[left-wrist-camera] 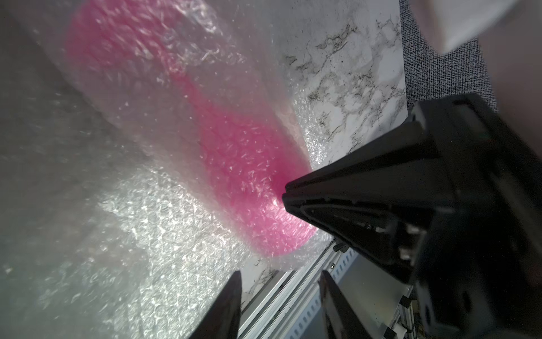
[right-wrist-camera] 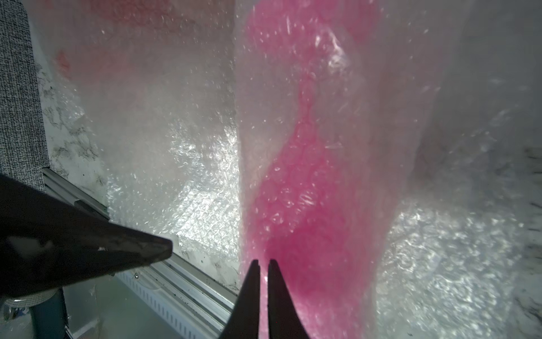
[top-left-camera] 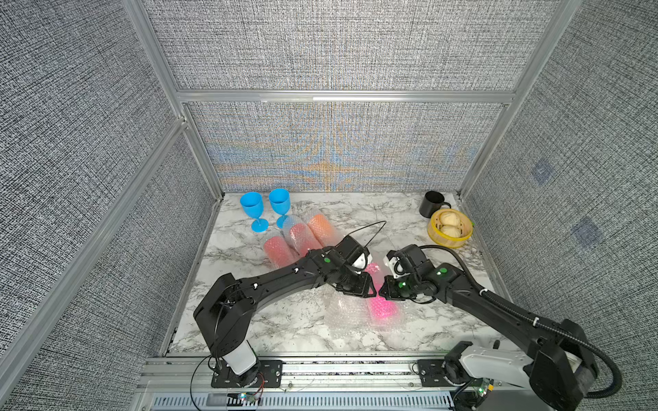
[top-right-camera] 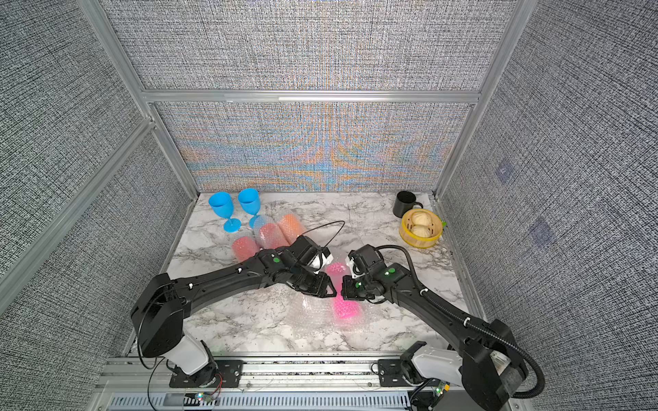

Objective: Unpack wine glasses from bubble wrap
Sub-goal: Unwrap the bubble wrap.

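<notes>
Pinching bubble wrap (left-wrist-camera: pixel 152 220) over pink goblet (left-wrist-camera: pixel 243 176) with right claw (right-wrist-camera: pixel 264 261), to peel it | left claw (left-wrist-camera: pixel 278 274) spread, ready

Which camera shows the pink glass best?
The left wrist view: pink glass shows foot to bowl through the wrap. The right wrist view cuts off its ends; in both top views the arms cover its stem.

Near the counter's (top-right-camera: pixel 374 227) middle, the left claw (top-right-camera: pixel 333 292) and right claw (top-right-camera: pixel 343 290) almost meet tip to tip over a pink goblet (top-right-camera: pixel 343 309) lying in bubble wrap (top-right-camera: pixel 313 315). Two blue goblets (top-right-camera: pixel 221 206) stand far left beside three wrapped goblets (top-right-camera: pixel 270 235). A black mug (top-right-camera: pixel 404 203) and a bun steamer (top-right-camera: pixel 404 235) sit far right.
</notes>
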Robot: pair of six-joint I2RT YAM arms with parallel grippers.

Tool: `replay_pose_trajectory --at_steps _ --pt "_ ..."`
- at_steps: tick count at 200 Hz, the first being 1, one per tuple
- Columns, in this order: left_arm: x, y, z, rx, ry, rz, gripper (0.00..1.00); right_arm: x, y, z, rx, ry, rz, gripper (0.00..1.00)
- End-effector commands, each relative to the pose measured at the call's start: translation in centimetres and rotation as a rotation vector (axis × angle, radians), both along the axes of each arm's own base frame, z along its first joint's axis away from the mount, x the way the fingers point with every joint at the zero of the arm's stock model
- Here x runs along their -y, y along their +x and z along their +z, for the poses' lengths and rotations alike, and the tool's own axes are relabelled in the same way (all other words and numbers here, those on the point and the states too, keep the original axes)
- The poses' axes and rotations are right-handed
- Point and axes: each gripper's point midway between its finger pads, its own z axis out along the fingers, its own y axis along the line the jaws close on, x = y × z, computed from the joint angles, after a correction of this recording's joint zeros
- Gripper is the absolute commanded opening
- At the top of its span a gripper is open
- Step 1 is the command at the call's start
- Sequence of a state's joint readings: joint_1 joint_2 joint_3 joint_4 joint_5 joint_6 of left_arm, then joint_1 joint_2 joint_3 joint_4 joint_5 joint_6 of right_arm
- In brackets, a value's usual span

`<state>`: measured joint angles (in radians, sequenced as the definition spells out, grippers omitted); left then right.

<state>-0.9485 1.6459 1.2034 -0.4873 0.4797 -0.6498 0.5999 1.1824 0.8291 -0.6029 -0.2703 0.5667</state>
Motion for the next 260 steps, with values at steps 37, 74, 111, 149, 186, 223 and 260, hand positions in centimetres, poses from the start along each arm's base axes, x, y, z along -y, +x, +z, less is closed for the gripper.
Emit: replay_pose_trajectory --at_steps 37,74,111,149,186,223,260 --pt "0.7 0.3 -0.3 0.000 -0.013 -0.005 0.43 5.0 0.3 -0.2 0.029 -0.102 -0.128 0.11" --pt "0.9 0.5 0.4 0.014 -0.028 -0.001 0.43 7.5 -1.1 -3.9 -0.064 -0.177 -0.162 0.10" --pt "1.3 0.6 0.6 0.009 -0.038 -0.002 0.43 6.5 -1.2 -6.1 -0.114 -0.134 -0.142 0.10" --pt "1.2 0.6 0.5 0.009 -0.035 0.001 0.43 4.1 -0.6 -5.7 -0.118 -0.025 -0.100 0.10" --pt "0.8 0.6 0.1 0.011 -0.016 0.002 0.43 3.1 -0.7 -4.4 -0.087 0.028 -0.074 0.10" --pt "0.6 0.3 -0.7 0.001 0.004 -0.008 0.43 2.3 -1.1 -4.6 -0.092 0.050 -0.056 0.11" --pt "0.8 0.1 -1.5 -0.022 0.007 -0.022 0.42 1.7 -1.2 -4.2 -0.083 0.050 -0.045 0.10"
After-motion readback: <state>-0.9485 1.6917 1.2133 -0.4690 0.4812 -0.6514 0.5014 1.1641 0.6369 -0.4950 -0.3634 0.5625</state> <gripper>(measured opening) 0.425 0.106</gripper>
